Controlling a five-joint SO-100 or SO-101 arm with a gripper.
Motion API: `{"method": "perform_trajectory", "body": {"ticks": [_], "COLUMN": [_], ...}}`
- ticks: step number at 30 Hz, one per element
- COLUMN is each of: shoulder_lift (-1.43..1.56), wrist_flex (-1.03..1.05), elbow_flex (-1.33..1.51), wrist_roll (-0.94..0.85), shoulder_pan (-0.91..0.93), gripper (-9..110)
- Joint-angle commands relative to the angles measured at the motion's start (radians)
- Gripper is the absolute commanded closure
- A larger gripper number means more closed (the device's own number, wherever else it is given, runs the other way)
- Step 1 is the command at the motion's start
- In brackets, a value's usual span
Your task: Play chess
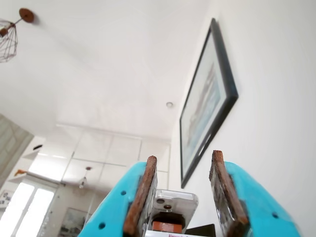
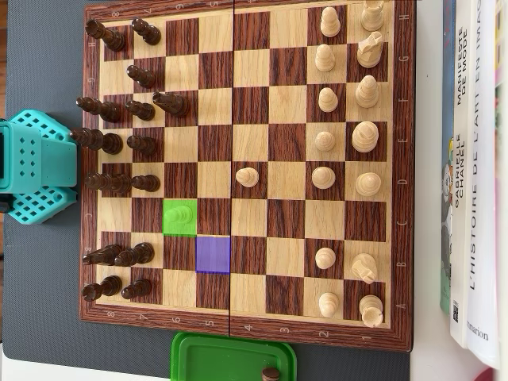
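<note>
A: What were the jaws doing?

B: In the wrist view the gripper (image 1: 182,197) pointed up at the ceiling, its 2 fingers (image 1: 140,197) apart with nothing between them; a framed picture (image 1: 207,101) on the wall and a wire lamp (image 1: 7,39) lay beyond; I judged the arm parked, clear of play.

A: And from above?

B: The turquoise arm base (image 2: 36,167) sat at the left edge of the chessboard (image 2: 246,329); 1 pawn (image 2: 182,214) stood on a green-tinted square, with a purple-tinted square (image 2: 213,254) diagonally beside it, probably marking a move's start and end; a pale pawn (image 2: 248,176) stood advanced mid-board.

A: Anything off the board?

B: A green tray (image 2: 230,357) below held 1 dark piece (image 2: 271,372), likely a capture; books (image 2: 472,167) lay at the right.
</note>
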Motion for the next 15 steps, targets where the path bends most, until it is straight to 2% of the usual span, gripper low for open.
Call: {"method": "perform_trajectory", "body": {"ticks": [1,8,15], "shoulder_lift": [0.009,0.009,0.009], "wrist_flex": [-0.092,-0.347,-0.494], "elbow_flex": [0.020,0.020,0.020], "wrist_roll": [0.032,0.054,0.043], "shoulder_pan": [0.000,0.009,0.011], "gripper": [85,85,85]}}
